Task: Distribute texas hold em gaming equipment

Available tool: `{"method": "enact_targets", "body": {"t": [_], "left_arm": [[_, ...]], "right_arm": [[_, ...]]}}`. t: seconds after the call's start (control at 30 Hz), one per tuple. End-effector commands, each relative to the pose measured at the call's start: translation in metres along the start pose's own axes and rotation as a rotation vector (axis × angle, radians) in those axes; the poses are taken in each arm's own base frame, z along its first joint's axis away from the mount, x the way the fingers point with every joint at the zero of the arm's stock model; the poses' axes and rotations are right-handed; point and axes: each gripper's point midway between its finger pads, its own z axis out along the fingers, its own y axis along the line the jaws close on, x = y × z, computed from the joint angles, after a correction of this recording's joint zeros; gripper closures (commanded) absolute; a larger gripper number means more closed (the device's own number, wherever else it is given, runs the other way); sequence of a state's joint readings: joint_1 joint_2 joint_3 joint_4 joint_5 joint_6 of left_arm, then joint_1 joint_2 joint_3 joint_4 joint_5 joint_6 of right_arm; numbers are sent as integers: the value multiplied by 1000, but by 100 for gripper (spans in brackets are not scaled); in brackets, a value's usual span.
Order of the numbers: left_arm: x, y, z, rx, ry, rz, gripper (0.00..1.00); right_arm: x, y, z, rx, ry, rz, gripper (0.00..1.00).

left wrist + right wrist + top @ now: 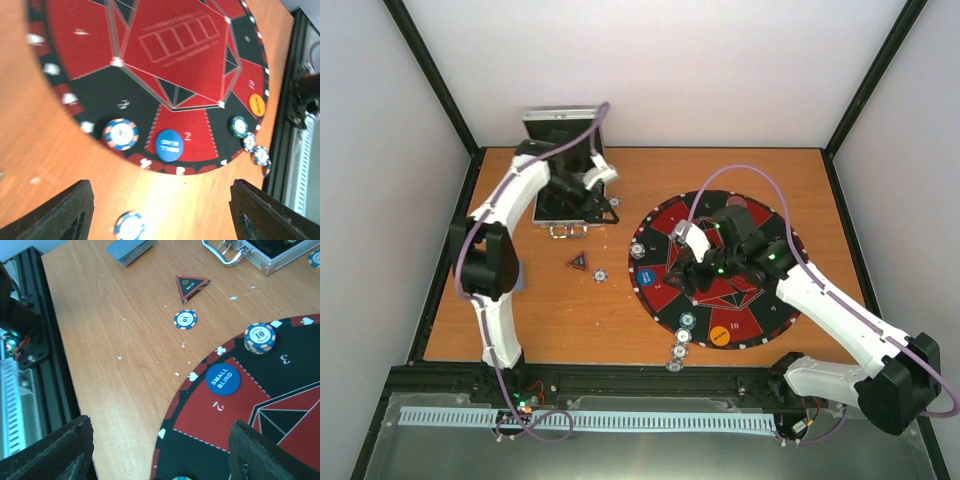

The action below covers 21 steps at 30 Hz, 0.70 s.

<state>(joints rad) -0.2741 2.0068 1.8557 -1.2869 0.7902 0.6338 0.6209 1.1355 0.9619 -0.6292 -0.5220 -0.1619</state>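
Hovering over the round mat [175,50], the right gripper [161,422] shows two fingers spread wide with nothing between them: released and empty. It's the same on the other side. The left gripper [162,192], up by the metal case [280,262], has its jaws apart and carries nothing.

So where's the equipment? A small chip stack [260,337] sits at the mat's rim, with the blue disc [223,379] just beside it on a red wedge. The orange disc [256,103] lies further round the rim. A row of chips [678,351] runs off the mat's near edge onto the table [550,320]. One loose chip [601,273] lies flat on the bare wood, between the triangle marker [578,261] and the mat.

That loose chip looks like the one to watch. It's round, so there's no long axis to line up with, and grip direction doesn't matter. In the left wrist view it sits low between the fingers, closer to the one on the picture's left. From the right gripper it lies further off, out past the blue disc. My call is that the left arm has the straighter line to it.

The right wrist view also shows the deck of cards [129,249], lying flat beyond the triangle marker with its long side across the picture. I can't find it from above, where the left arm crosses that stretch of table.
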Motion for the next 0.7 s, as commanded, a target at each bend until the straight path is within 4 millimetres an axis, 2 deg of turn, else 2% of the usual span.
{"method": "enact_targets", "body": {"t": [0.0, 0.07, 0.17, 0.3, 0.43, 0.57, 0.67], "left_arm": [[-9, 28, -67, -165, -153, -14, 23], [-2, 58, -85, -285, -163, -39, 22], [9, 80, -92, -388, -123, 39, 20], [10, 88, -88, -408, -101, 319, 20], [11, 113, -78, -453, -91, 585, 19], [9, 147, -63, -431, -64, 628, 20], [14, 166, -48, -413, -39, 669, 21]], "right_arm": [[-24, -14, 0, 74, -54, -79, 24], [-32, -24, 1, 121, -58, -99, 20], [-42, -33, 4, 155, -60, -154, 17], [-55, -44, 9, 165, -89, -208, 16], [-65, -63, 11, 180, -119, -198, 15], [-69, -83, 11, 188, -142, -169, 15], [-68, -93, 15, 181, -138, -147, 15]]}}
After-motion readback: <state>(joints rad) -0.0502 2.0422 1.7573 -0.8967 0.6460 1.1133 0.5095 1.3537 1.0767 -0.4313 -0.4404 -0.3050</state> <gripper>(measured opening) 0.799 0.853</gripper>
